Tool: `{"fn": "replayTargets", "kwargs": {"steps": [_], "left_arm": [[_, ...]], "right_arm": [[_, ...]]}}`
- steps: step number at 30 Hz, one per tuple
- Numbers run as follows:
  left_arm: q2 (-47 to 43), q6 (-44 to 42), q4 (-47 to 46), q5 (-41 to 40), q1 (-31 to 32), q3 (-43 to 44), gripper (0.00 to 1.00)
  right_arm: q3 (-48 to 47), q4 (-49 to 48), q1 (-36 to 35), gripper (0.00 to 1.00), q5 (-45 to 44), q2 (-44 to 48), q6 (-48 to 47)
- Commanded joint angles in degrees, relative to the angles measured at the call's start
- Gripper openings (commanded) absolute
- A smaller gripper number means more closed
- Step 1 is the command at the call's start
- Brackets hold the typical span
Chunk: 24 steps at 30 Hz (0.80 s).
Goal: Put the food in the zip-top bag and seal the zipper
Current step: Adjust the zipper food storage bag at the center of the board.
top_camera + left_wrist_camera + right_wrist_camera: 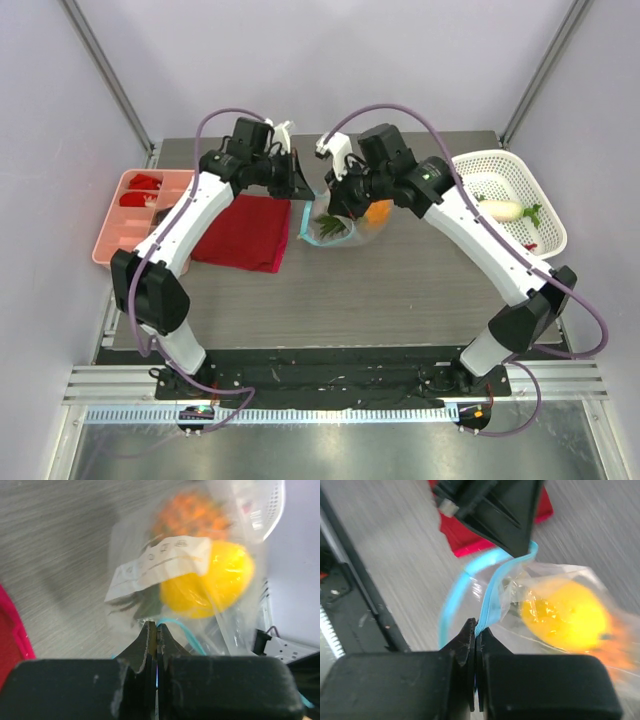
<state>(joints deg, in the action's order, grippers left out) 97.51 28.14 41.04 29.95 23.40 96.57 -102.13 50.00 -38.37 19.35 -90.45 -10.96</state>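
The clear zip-top bag (345, 228) is held up over mid-table with a yellow fruit and a pineapple (192, 512) inside, under a white label (160, 562). My left gripper (156, 626) is shut on the teal zipper (190, 635) at one end of the mouth. My right gripper (477, 628) is shut on the zipper (492, 597) a little further along, and the other lip bows away in an open loop. In the top view both grippers, left (303, 195) and right (335, 200), meet over the bag's mouth. A white radish (497, 208) and a red chili (530, 245) lie in the basket.
A white mesh basket (545, 215) stands at the right. A folded red cloth (243, 232) lies just left of the bag. A pink divided tray (110, 240) with red bits sits at the far left. Purple walls close in the table's sides and back.
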Motion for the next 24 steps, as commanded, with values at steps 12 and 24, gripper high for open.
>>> {"fn": "replayTargets", "kwargs": {"steps": [12, 24], "left_arm": [[-1.9, -4.7, 4.8, 0.8, -1.5, 0.8, 0.0], [-6.4, -7.5, 14.8, 7.3, -0.5, 7.9, 0.0]], "right_arm": [[-5.9, -0.3, 2.1, 0.01, -6.2, 1.3, -2.5], [-4.9, 2.6, 11.7, 0.01, 9.2, -0.2, 5.5]]}}
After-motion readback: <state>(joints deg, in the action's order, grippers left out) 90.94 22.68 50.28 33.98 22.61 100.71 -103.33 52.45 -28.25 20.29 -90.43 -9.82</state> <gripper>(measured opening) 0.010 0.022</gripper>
